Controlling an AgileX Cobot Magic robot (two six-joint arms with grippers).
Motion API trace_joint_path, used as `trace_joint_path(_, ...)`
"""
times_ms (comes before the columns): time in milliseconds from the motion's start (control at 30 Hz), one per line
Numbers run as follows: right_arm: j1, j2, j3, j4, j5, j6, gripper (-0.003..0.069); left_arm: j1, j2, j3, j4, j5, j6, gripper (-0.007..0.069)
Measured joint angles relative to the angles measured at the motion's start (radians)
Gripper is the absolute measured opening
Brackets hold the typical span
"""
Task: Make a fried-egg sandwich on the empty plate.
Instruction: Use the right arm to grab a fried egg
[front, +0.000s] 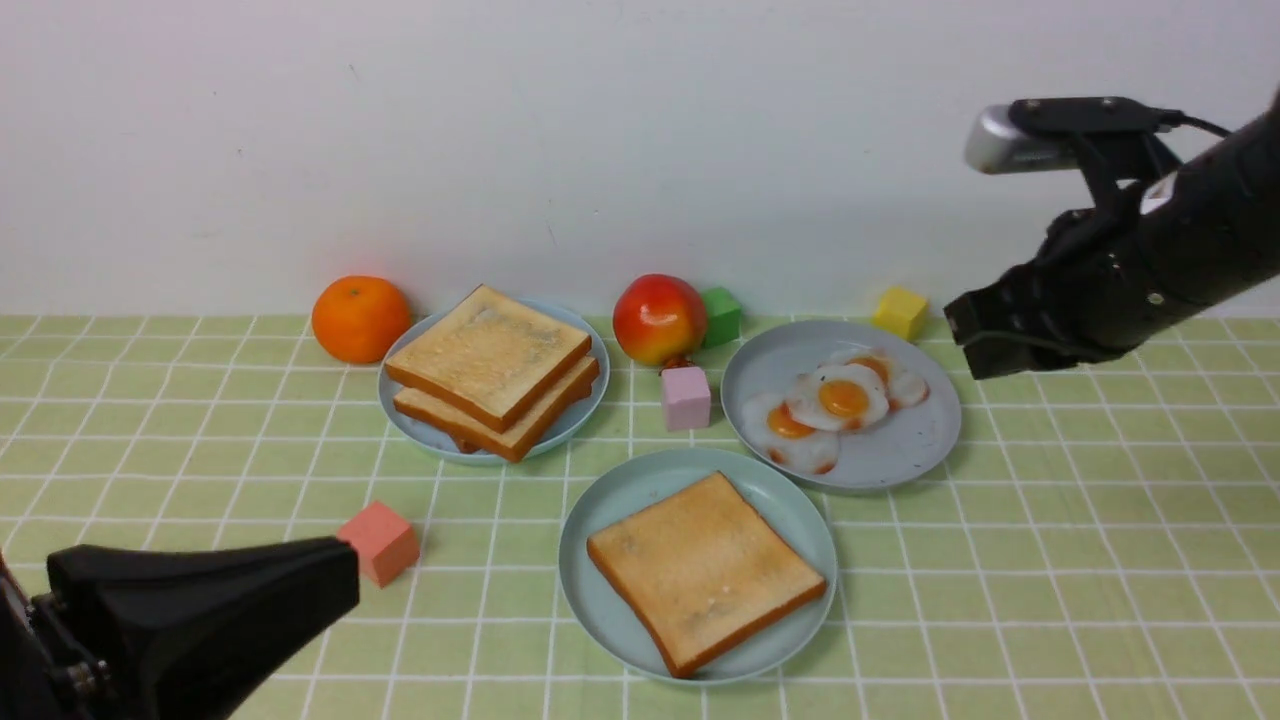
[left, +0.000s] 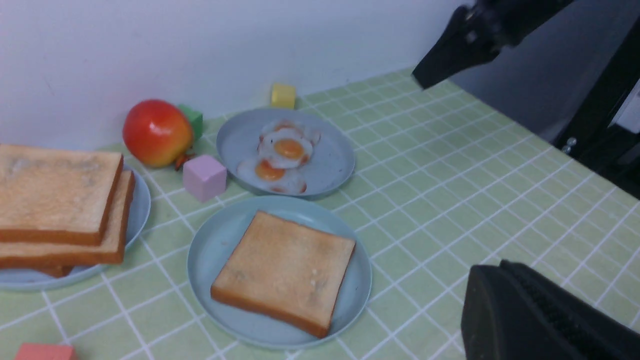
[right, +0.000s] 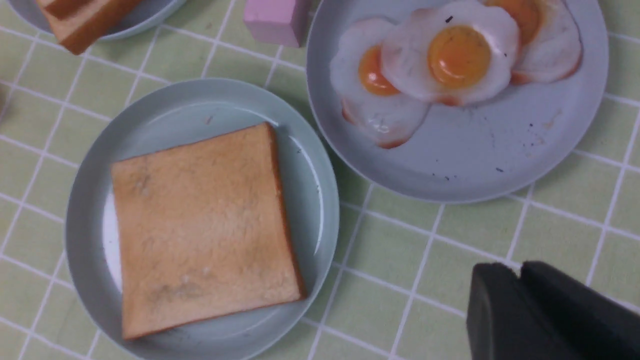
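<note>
Grippers first: my left gripper (front: 345, 570), clenched on nothing, sits low to the left of the round pale teal plastic plate (front: 600, 520). My right gripper (front: 968, 345), fingers drawn together and empty, hangs beyond its right. One square golden-brown toast slice (front: 705, 570) lies flat on that plate, with glossy white fried eggs (front: 835, 400) just behind it.

Single toast slice (front: 705, 570) on the teal plate (front: 610, 520)!
Behind it, three fried eggs (front: 840, 400) overlap on the grey plate (front: 900, 455); right gripper (front: 962, 342) hovers off that plate's right edge.
</note>
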Motion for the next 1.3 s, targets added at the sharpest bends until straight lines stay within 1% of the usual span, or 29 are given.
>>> trace_joint_path(33,0.000,0.007,-0.011,-0.005,0.001,0.000,0.0095,0.000,0.000,0.000,0.000,-0.002,0.000,-0.0013)
trace_joint_path(133,0.000,0.145,-0.105,-0.021,-0.004,-0.030,0.0152,0.000,0.000,0.000,0.000,-0.023,-0.003,-0.0013)
trace_joint_path(200,0.000,0.189,-0.140,-0.031,-0.008,-0.087,0.0185,0.000,0.000,0.000,0.000,-0.027,-0.006,-0.0013)
trace_joint_path(267,0.000,0.275,-0.189,-0.047,-0.012,-0.243,0.0255,0.000,0.000,0.000,0.000,-0.029,-0.013,-0.0013)
trace_joint_path(300,0.000,0.275,-0.192,-0.047,-0.012,-0.243,0.0255,0.000,0.000,0.000,0.000,-0.029,-0.013,-0.0013)
trace_joint_path(433,0.000,0.358,-0.223,-0.041,-0.045,-0.573,0.0391,0.000,0.000,0.000,-0.010,-0.028,-0.015,-0.0013)
trace_joint_path(467,0.000,0.375,-0.224,-0.040,-0.061,-0.718,0.0439,0.000,0.000,0.000,-0.012,-0.028,-0.015,-0.0013)
trace_joint_path(500,0.000,0.382,-0.225,-0.040,-0.067,-0.808,0.0464,0.000,0.000,0.000,-0.012,-0.028,-0.016,-0.0013)
trace_joint_path(533,0.000,0.384,-0.225,-0.041,-0.069,-0.826,0.0469,0.000,0.000,0.000,-0.013,-0.028,-0.016,-0.0013)
trace_joint_path(567,0.000,0.397,-0.227,-0.041,-0.081,-0.971,0.0502,0.000,0.000,0.000,-0.013,-0.027,-0.016,-0.0013)
trace_joint_path(600,0.000,0.404,-0.227,-0.041,-0.094,-1.036,0.0511,0.000,0.000,0.000,-0.013,-0.027,-0.017,-0.0013)
trace_joint_path(633,0.000,0.404,-0.227,-0.041,-0.094,-1.036,0.0513,0.000,0.000,0.000,-0.013,-0.027,-0.017,-0.0013)
trace_joint_path(667,0.000,0.420,-0.228,-0.041,-0.123,-1.114,0.0523,0.000,0.000,0.000,-0.014,-0.027,-0.018,-0.0013)
trace_joint_path(700,0.000,0.434,-0.228,-0.041,-0.145,-1.145,0.0526,0.000,0.000,0.000,-0.014,-0.027,-0.018,-0.0013)
trace_joint_path(800,0.000,0.462,-0.229,-0.038,-0.200,-1.187,0.0529,0.000,0.000,0.000,-0.013,-0.027,-0.018,-0.0013)
trace_joint_path(1133,0.000,0.520,-0.230,-0.080,-0.312,-1.205,0.0529,0.000,0.000,0.000,-0.016,-0.027,-0.018,-0.0013)
trace_joint_path(1300,0.000,0.539,-0.232,-0.086,-0.335,-1.234,0.0529,0.000,0.000,0.000,-0.016,-0.027,-0.018,-0.0013)
